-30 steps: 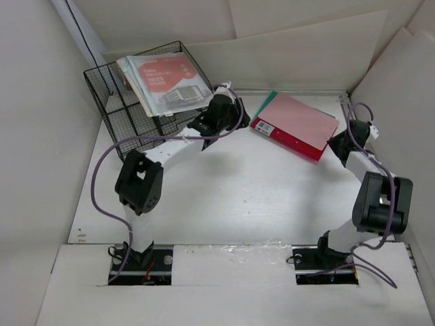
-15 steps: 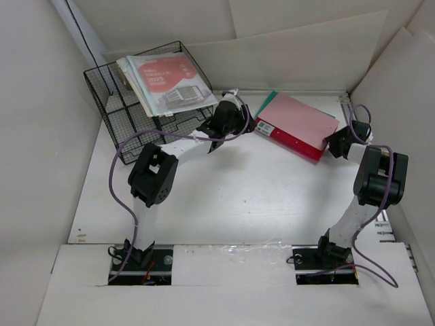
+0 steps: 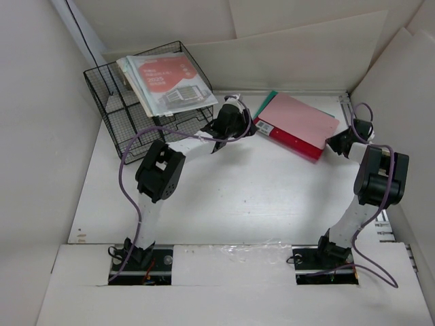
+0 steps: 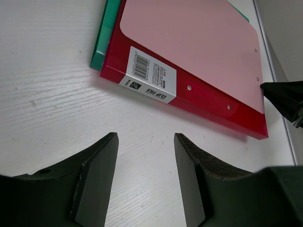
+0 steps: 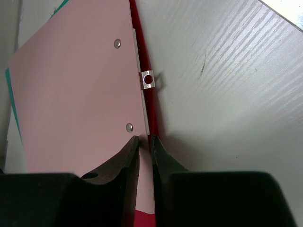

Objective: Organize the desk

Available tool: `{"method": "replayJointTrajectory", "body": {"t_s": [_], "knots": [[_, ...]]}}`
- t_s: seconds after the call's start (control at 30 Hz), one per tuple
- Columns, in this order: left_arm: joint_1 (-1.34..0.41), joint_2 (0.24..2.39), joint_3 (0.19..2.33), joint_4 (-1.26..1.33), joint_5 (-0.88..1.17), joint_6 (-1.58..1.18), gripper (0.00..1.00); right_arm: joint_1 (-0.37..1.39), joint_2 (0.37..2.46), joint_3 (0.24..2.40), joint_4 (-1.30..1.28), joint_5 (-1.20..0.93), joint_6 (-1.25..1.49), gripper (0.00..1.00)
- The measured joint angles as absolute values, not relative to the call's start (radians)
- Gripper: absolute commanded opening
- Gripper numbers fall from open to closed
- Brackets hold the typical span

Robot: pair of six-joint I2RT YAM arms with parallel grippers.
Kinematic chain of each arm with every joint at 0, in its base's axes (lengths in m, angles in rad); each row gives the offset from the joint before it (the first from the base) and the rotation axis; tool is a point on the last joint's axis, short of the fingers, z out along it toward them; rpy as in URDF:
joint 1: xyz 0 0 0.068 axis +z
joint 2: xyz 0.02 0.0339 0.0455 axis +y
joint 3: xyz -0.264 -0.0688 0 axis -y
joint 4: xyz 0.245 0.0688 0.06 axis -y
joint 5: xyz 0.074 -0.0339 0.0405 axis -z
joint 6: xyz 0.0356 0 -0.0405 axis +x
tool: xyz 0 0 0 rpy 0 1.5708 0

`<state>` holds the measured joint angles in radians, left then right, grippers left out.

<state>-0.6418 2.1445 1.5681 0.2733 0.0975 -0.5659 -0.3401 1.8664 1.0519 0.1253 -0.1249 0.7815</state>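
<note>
A red clip file with a pink cover (image 3: 299,122) lies on a green folder (image 3: 270,97) at the back right of the white desk (image 3: 258,183). My left gripper (image 3: 246,125) is open and empty, low over the desk just short of the file's left corner (image 4: 151,78); the green folder's edge (image 4: 102,42) shows beside it. My right gripper (image 3: 338,141) is at the file's right edge. Its fingers (image 5: 142,138) are closed to a thin gap around the edge of the pink cover (image 5: 75,85) and the red spine (image 5: 150,118).
A black wire tray (image 3: 129,112) with a stack of booklets (image 3: 170,81) stands at the back left. Upright white boards wall in the desk on the left, back and right. A metal rail (image 3: 343,102) runs by the right wall.
The left arm has reached further right toward the file's left corner. The right arm has moved down a little, bringing its gripper to the file's right edge.
</note>
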Motion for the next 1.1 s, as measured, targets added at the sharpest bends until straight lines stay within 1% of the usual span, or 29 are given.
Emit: {"method": "replayJointTrajectory", "body": {"t_s": [0.07,0.13,0.2,0.23,0.27,0.3,0.53,0.83,0.97,1.1], "knots": [[-0.642,2.146,1.574,0.273,0.098,-0.565,0.47,-0.341,1.866,1.052,0.126,-0.126,0.782,0.18],[-0.642,2.146,1.580,0.272,0.098,-0.564,0.47,-0.341,1.866,1.052,0.126,-0.126,0.782,0.21],[-0.642,2.147,1.588,0.270,0.098,-0.564,0.47,-0.341,1.865,1.052,0.126,-0.126,0.780,0.19],[-0.642,2.147,1.594,0.269,0.098,-0.562,0.47,-0.341,1.865,1.052,0.126,-0.126,0.778,0.06],[-0.642,2.149,1.600,0.269,0.098,-0.562,0.47,-0.341,1.865,1.052,0.126,-0.125,0.771,0.01],[-0.642,2.152,1.607,0.270,0.098,-0.561,0.47,-0.341,1.865,1.052,0.126,-0.126,0.773,0.00],[-0.642,2.165,1.618,0.270,0.104,-0.560,0.47,-0.337,1.831,1.034,0.126,-0.113,0.775,0.00],[-0.642,2.170,1.618,0.274,0.146,-0.582,0.46,-0.276,1.644,0.899,0.144,-0.075,0.791,0.00],[-0.641,2.167,1.587,0.307,0.158,-0.601,0.46,-0.199,1.565,0.809,0.153,-0.072,0.810,0.00],[-0.635,2.138,1.449,0.358,0.168,-0.648,0.49,-0.078,1.493,0.716,0.165,-0.078,0.833,0.00]]}}
